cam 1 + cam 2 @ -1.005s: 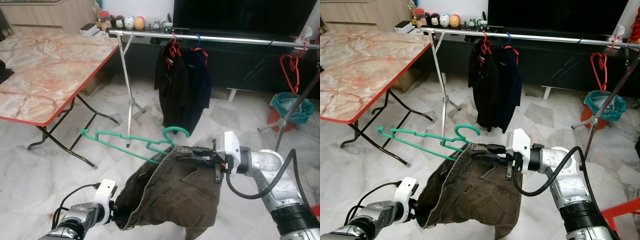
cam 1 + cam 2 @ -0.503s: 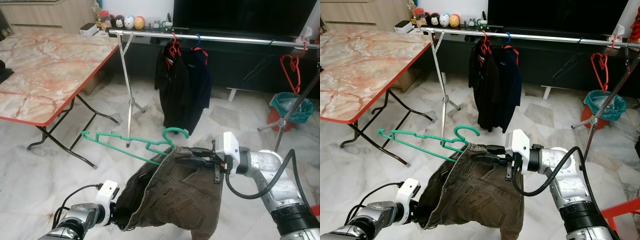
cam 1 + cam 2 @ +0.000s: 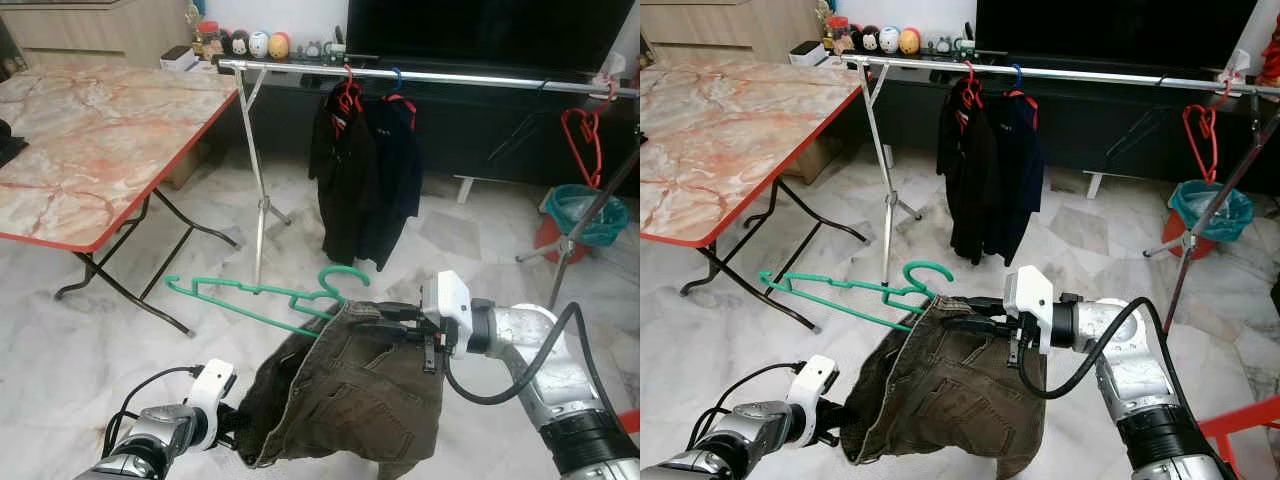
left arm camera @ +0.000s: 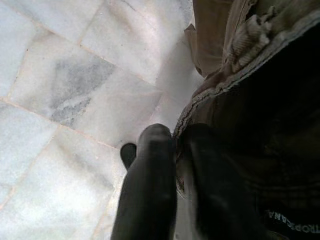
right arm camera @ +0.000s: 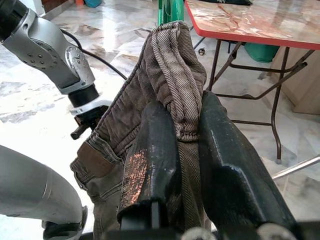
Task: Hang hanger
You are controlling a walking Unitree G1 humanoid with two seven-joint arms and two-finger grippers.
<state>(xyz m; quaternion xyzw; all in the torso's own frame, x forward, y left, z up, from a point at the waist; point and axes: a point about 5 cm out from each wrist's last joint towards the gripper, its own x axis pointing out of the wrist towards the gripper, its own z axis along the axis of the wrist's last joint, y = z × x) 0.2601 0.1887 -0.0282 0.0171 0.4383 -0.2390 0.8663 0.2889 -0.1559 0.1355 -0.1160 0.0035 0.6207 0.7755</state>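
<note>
Both grippers hold brown shorts [image 3: 350,390] spread between them, low over the floor [image 3: 120,350]. Right gripper [image 3: 385,313]: jaws clamped on the waistband, near the hanger's hook. Left gripper [image 3: 232,432]: jaws pinched shut on the far waistband edge. Green hanger [image 3: 255,295] is only partly inside the shorts; one arm sticks out bare towards the tabletop [image 3: 90,140]. Rail [image 3: 430,75] with dark clothes [image 3: 365,170] stands well ahead.

Risks:
- hanger looks held only through the waistband, so tilting may let it slide out and drop
- thin left pinch may slip, shorts sag
- hook points sideways, could miss the rail
</note>
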